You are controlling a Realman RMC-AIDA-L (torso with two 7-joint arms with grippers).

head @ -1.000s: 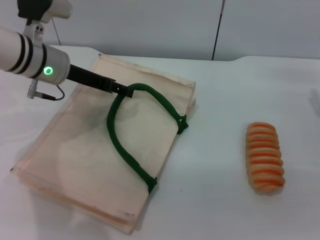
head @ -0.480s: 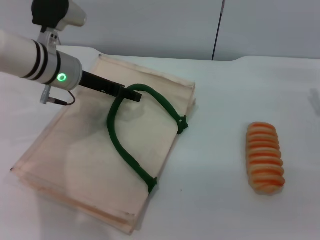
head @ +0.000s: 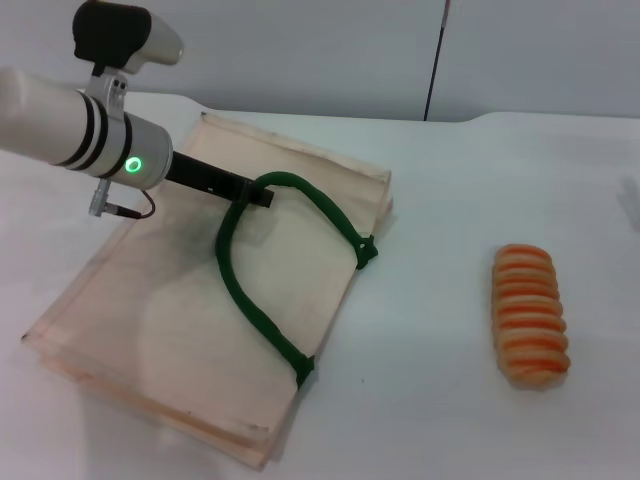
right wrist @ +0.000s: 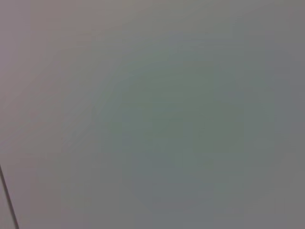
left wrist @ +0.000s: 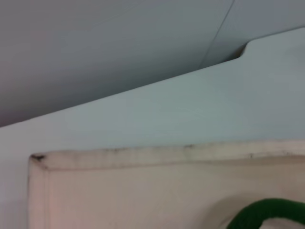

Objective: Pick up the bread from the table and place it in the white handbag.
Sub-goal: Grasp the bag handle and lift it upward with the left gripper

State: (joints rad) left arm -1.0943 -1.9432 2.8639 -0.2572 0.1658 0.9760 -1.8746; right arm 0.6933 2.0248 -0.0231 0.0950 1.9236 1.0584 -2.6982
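Left gripper (head: 262, 196) has crept rightward from upper left, fingers closing around the green handle (head: 250, 300) at its top bend — loop tugged slightly; white handbag (head: 170, 330) lies flat on the worktop (head: 440, 400); bread (head: 530, 315) untouched at lower right; right gripper out of frame — bag-opening step, likely.

A plain grey wall (head: 300, 50) stands behind the work surface, split by a thin dark vertical seam (head: 436, 60) right of centre. The left wrist view catches the same wall (left wrist: 105, 47) and its seam (left wrist: 217, 36) as a slanting line. The right wrist view shows only a flat grey surface (right wrist: 152, 114) — with a thin dark line (right wrist: 7, 200) crossing one corner.
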